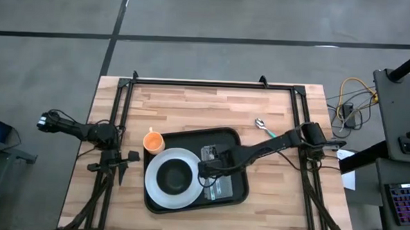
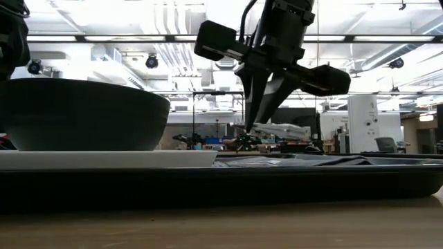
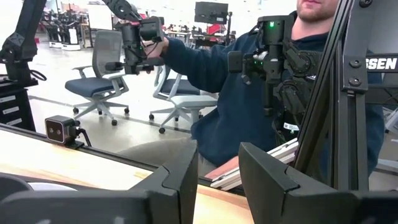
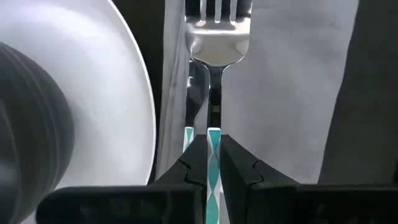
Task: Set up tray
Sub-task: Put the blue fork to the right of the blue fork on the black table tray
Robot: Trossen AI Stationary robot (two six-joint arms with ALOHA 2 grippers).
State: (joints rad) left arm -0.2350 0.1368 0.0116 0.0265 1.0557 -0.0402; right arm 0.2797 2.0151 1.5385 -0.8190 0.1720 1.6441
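The whole table (image 1: pixel 192 100) is seen from straight above in the high view. It is skimmed level from its surface in the low view, close against the tray (image 2: pixel 221 185) rim, facing the room. The room and a person (image 3: pixel 249 106) are faced past the left gripper (image 3: pixel 217 168) in its wrist view. The plate (image 4: pixel 112 112), shared with the high view, is seen very near in the right wrist view.

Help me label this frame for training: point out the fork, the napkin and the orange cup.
fork (image 4: pixel 217 37): right wrist view, on its neck below the tines.
napkin (image 4: pixel 286 93): right wrist view, on bare grey cloth beside the fork.
orange cup (image 1: pixel 153 141): high view, on its open top.
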